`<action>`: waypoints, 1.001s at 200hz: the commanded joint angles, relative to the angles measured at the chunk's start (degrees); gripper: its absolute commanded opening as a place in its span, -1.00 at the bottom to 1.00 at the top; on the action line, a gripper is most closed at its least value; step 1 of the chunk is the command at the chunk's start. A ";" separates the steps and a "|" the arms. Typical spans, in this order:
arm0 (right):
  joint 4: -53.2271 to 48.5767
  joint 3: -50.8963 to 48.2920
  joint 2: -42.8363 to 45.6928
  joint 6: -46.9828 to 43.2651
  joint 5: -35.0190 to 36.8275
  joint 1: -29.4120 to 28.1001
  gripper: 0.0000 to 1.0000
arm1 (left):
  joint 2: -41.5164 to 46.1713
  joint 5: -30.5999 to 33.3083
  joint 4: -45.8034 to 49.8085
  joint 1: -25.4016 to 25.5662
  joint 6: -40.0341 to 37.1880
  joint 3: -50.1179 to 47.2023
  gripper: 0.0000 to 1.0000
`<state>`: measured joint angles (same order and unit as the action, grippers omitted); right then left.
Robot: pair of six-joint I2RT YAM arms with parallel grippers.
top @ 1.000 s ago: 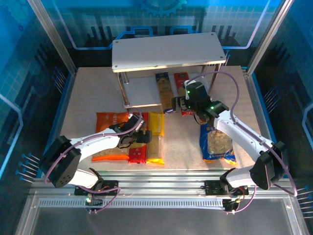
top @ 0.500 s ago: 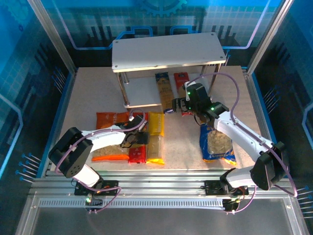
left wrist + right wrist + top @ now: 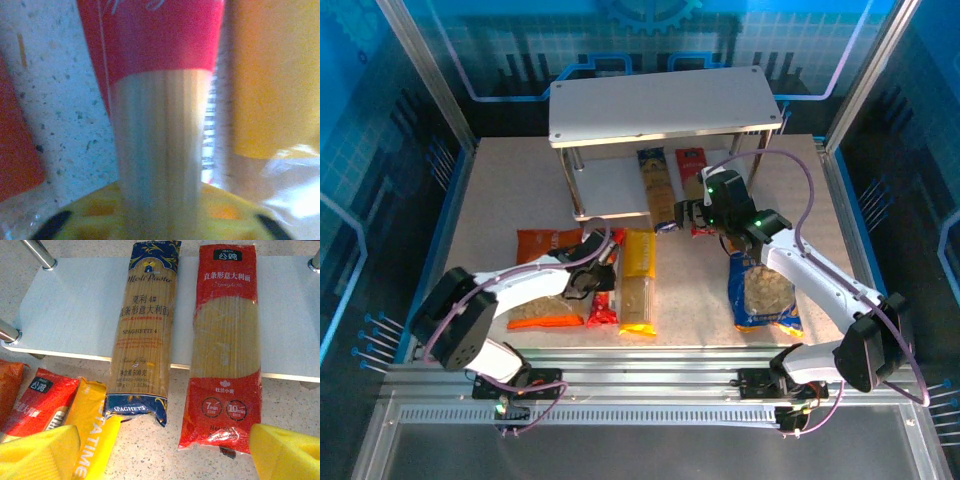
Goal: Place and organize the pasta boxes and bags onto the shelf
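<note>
Now left hand (image 3: 596,274) clamped on red spaghetti pack (image 3: 160,50) beside yellow pack (image 3: 638,285); right hand (image 3: 162,452) fingers apart, facing shelf (image 3: 75,305).

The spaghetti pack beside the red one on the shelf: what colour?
The pack is dark blue with gold trim; right wrist view shows it best.

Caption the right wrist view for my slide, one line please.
Open right gripper faces a blue pack and a red pack lying half on the lower shelf.
</note>
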<state>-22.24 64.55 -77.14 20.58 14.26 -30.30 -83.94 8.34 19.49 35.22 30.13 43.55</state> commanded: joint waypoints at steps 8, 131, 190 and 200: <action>0.92 -0.75 1.29 0.94 -0.99 0.56 0.76 | 5.91 -3.88 2.96 -0.29 -0.47 0.48 -1.00; 0.41 -0.94 1.03 1.42 -1.78 -0.39 0.76 | 11.64 -2.32 2.73 -2.43 -6.12 13.98 -1.00; -1.37 -1.07 0.77 1.35 -2.04 -2.35 0.76 | 1.65 0.50 -4.61 -8.16 -10.25 22.45 -1.00; -1.58 -1.30 0.92 1.32 -1.96 -2.65 0.76 | -0.33 1.05 -5.76 -9.24 -10.74 23.67 -1.00</action>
<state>-22.79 64.42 -77.10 21.21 12.97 -31.86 -81.49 6.70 23.07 28.49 22.39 61.91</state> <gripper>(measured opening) 0.881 0.160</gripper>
